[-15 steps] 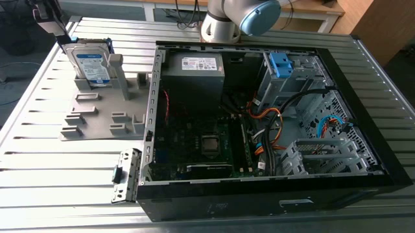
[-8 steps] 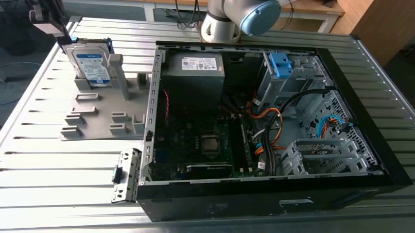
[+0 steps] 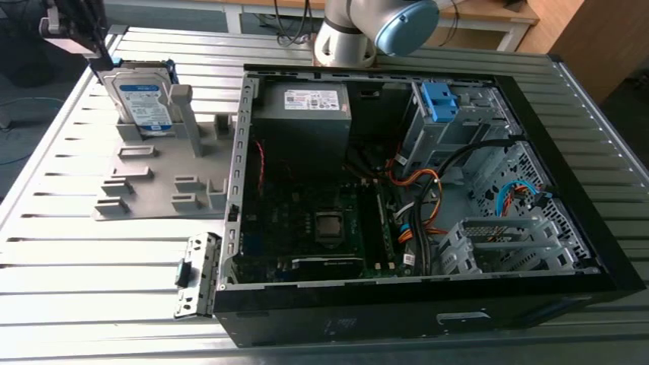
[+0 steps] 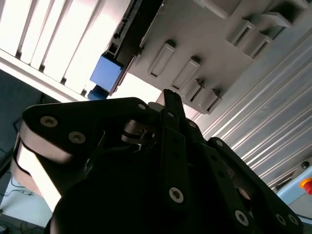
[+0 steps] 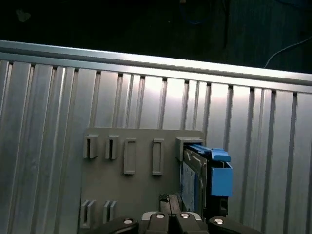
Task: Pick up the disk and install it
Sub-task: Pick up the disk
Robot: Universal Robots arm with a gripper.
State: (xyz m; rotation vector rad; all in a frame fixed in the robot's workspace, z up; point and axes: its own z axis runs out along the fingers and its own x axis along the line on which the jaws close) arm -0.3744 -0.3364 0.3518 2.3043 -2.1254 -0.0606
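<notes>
Slatted metal table (image 3: 102, 258), one disk (image 3: 142, 103) upright in one grey holder (image 3: 152, 186)

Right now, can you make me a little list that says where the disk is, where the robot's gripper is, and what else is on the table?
disk: standing on edge in the grey holder, not yet in the computer
gripper: close above the disk's top; whether it touches, cannot tell
grey holder: on the slatted metal table, at the exterior view's left of the computer case
computer case: lying open, insides showing
</notes>
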